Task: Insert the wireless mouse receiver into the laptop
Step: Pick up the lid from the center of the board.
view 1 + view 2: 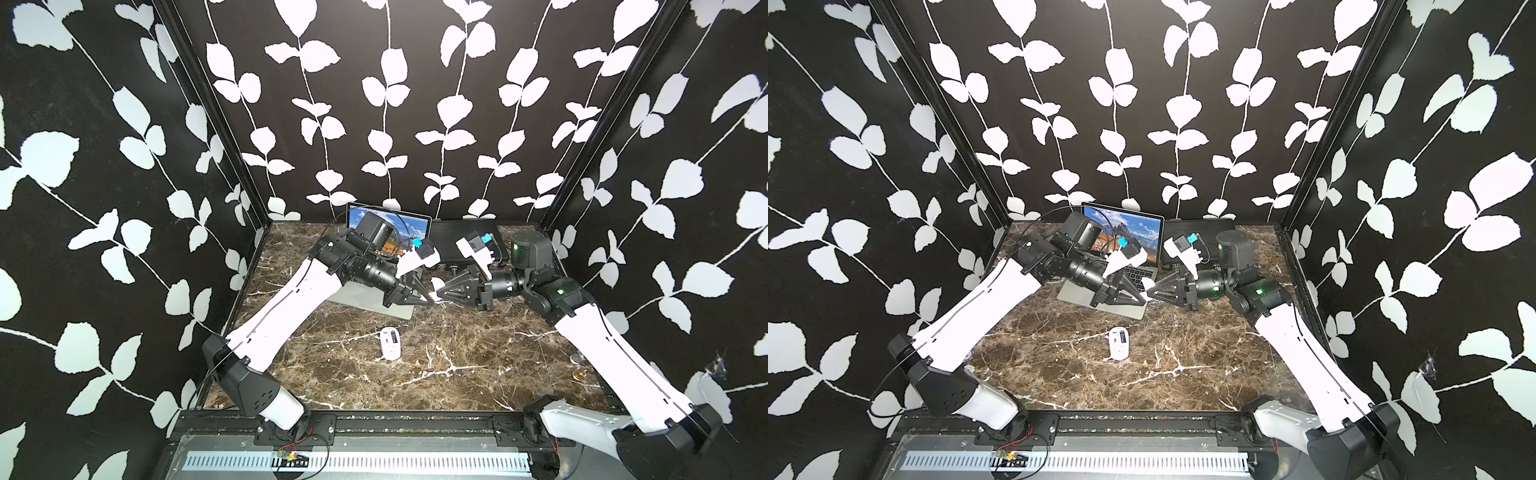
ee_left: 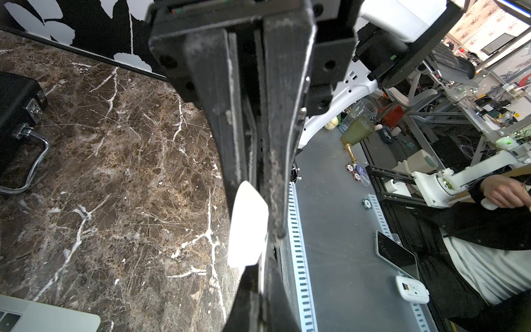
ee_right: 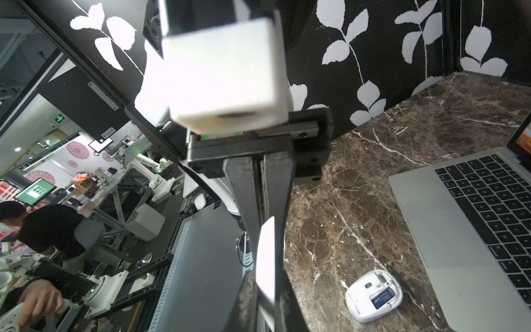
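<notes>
Pinching the white cover (image 1: 436, 286), left jaws and right jaws stand closed; wireless mouse (image 1: 390, 343) lies apart

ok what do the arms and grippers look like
White slab links, black joints and bases on left arm and right arm. Black triangular trussed fingers on left gripper and right gripper. White camera mounts with blue tabs. Thin black cable on left, green lights on right.
</notes>
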Tool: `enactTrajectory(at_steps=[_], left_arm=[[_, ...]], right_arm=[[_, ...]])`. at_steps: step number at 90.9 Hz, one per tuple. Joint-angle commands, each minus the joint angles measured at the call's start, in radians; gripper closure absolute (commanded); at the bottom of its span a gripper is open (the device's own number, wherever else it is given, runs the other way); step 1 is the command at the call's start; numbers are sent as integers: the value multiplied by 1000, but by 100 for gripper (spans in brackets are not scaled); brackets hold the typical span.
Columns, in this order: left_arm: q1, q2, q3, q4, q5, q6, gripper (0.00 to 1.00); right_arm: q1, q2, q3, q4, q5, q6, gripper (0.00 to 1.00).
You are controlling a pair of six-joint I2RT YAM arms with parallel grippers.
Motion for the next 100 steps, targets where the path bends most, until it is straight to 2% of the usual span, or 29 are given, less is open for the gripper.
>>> enactTrajectory(at_steps=[1,20,42,45,49,53,60,66,84,91,100], left_arm=[[4,-9,20,-38,-51,24,100],[4,-9,21,-47,-55,34,100],[4,-10,18,-50,-61,35,100],[4,-12,16,-51,-65,35,99],[4,-14,14,-50,-79,30,90],[4,-20,10,-45,-108,23,70],[4,-34,-12,-30,-160,2,56],[4,-54,-45,-3,-254,-45,38],[4,-234,-305,204,-589,-252,4],[4,-323,-406,244,-729,-307,1],[4,-423,-535,260,-823,-383,1]], right_arm=[[9,-16,8,88,-25,53,81],[9,-11,8,117,-47,86,79],[8,-10,1,109,-67,84,100],[9,-10,0,109,-70,83,100],[9,-10,0,111,-70,84,100],[8,-11,-1,115,-68,85,100],[9,-14,-2,117,-61,84,100],[7,-23,-3,86,-36,61,100],[-29,-60,-65,63,59,52,100],[-58,-87,-121,51,115,67,100],[-94,-135,-204,23,191,78,100]])
